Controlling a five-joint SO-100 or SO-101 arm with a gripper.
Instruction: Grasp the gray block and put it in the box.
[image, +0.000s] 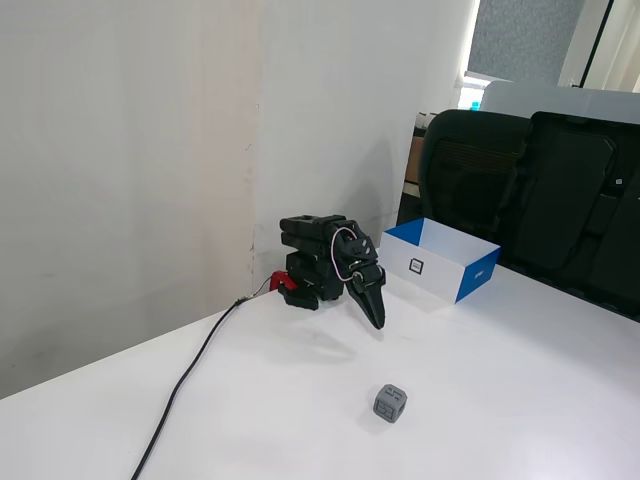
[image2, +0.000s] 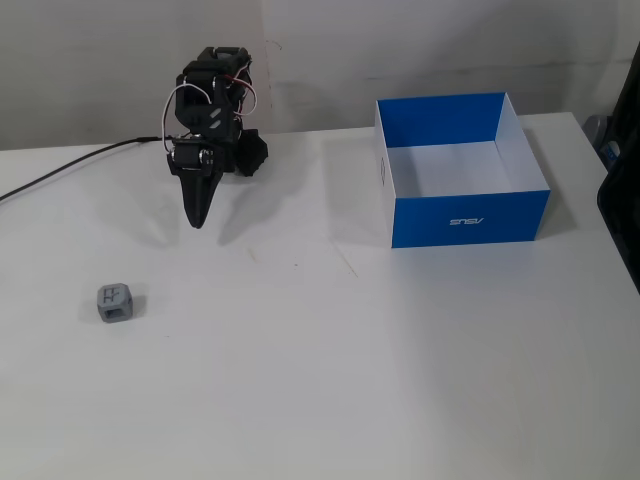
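- At about 8 o'clock from the claw (image2: 197, 218) in a fixed view: gray block (image2: 116, 303), alone on bare white table (image2: 330, 380), well apart from the arm and untouched.
- Claw fingers pressed together into one dark point, nothing between them, aimed down at the table near the arm's base; must part before descent, or will likely land on top of the cube and knock it aside.
- Block about as wide as the claw looks able to span, with rounded corners: little margin, so an off-centre or skewed closure could pinch an edge and squirt the cube out sideways.
- Box (image2: 460, 178) far off at about 3 o'clock from the claw, on the opposite side from the block: long carry, and a weak grip risks a drop on the way.
- Blue box walls upright: too low a carry could clip the near rim and shove the light cardboard.
- Black cable (image: 190, 375) trailing from the base across the table, clear of the block; low snag risk.
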